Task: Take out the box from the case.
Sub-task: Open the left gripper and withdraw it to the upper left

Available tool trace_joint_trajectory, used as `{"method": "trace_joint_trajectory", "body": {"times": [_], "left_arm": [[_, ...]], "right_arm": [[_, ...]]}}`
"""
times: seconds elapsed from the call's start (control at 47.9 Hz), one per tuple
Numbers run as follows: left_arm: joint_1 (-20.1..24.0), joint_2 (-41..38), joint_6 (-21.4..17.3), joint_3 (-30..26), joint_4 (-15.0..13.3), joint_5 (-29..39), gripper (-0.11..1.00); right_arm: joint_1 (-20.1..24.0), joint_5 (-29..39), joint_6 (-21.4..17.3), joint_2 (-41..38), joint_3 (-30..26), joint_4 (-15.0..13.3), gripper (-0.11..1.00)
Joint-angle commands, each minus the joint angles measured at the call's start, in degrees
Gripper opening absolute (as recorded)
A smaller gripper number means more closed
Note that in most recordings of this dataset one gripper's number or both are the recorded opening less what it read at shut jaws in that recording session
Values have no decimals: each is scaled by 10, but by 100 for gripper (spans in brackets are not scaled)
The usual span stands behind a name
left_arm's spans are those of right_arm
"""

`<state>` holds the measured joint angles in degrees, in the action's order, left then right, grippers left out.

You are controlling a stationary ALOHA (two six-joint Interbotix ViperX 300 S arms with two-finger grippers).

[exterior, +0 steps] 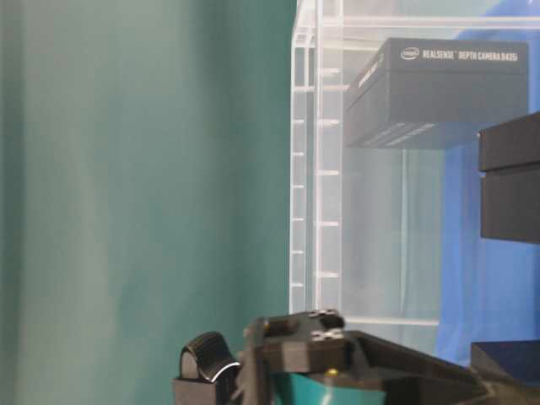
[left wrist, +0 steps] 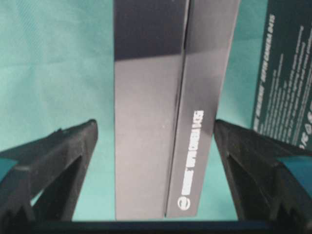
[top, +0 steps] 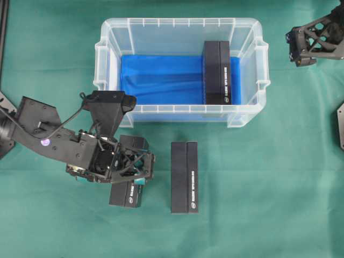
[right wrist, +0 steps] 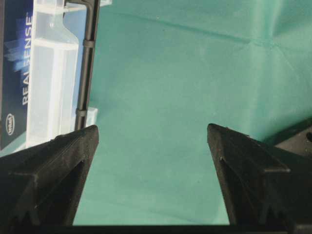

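The case (top: pixel 107 59) is a clear plastic bin with a blue lining, standing at the back of the table. One black box (top: pixel 216 72) lies inside it at the right end. A second black box (top: pixel 124 194) rests on the green cloth in front of the case. My left gripper (top: pixel 134 165) hovers over that box. In the left wrist view this box (left wrist: pixel 146 146) lies between the open fingers (left wrist: pixel 63 156) of the left gripper (left wrist: pixel 155 124), with cloth showing on both sides. My right gripper (right wrist: pixel 151 126) is open and empty, right of the case over bare cloth.
A third black box (top: pixel 184 177) lies on the cloth just right of the left gripper. It also shows at the right edge of the left wrist view (left wrist: pixel 285 68). The right arm (top: pixel 314 40) sits at the back right corner. Green cloth (top: pixel 269 204) covers the table.
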<state>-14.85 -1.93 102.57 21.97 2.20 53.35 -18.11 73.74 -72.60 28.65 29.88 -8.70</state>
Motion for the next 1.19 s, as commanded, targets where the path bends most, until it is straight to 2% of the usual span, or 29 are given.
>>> {"method": "trace_joint_trajectory", "body": {"times": [0.0,0.272,0.606,0.898,1.17], "left_arm": [[-1,27,-1,-11,-1,-1,97],[3,89,2,-39,-1,20,97],[17,148,-1,-90,7,150,96],[11,151,-4,-83,7,154,96],[-17,220,-17,-26,7,175,96]], "right_arm": [[-1,0,0,4,-6,-2,89],[-1,0,0,4,-6,-2,89],[-1,0,0,4,-6,-2,89],[-1,0,0,4,-6,-2,89],[0,0,0,4,-6,-2,89]]}}
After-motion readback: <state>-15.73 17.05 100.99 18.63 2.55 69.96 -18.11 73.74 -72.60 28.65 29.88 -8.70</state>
